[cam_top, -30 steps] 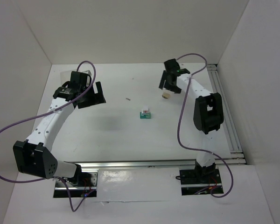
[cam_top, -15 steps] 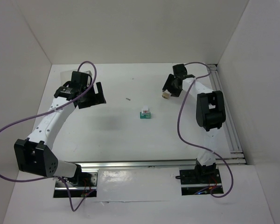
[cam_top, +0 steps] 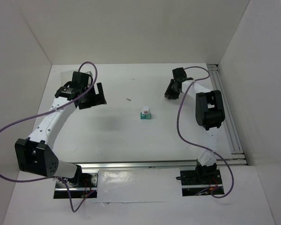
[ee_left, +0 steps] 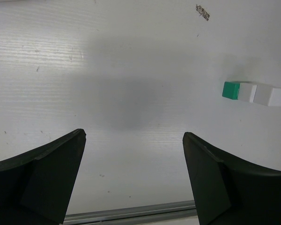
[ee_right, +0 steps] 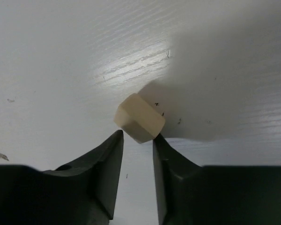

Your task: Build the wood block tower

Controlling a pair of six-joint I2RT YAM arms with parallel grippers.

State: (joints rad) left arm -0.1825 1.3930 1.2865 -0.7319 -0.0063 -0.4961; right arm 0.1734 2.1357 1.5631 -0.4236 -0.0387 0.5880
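Left of the stack [cam_top: 145, 114], the left gripper [ee_left: 133, 136] hangs wide open and empty. Right of the stack and farther back, the right gripper [ee_right: 138, 136] sits low at the table [cam_top: 107, 136], jaws nearly together. I judge it should reach deeper and close squarely before lifting. The wood block has only its near end between the tips, seemingly touching both; a firm grip I cannot confirm.
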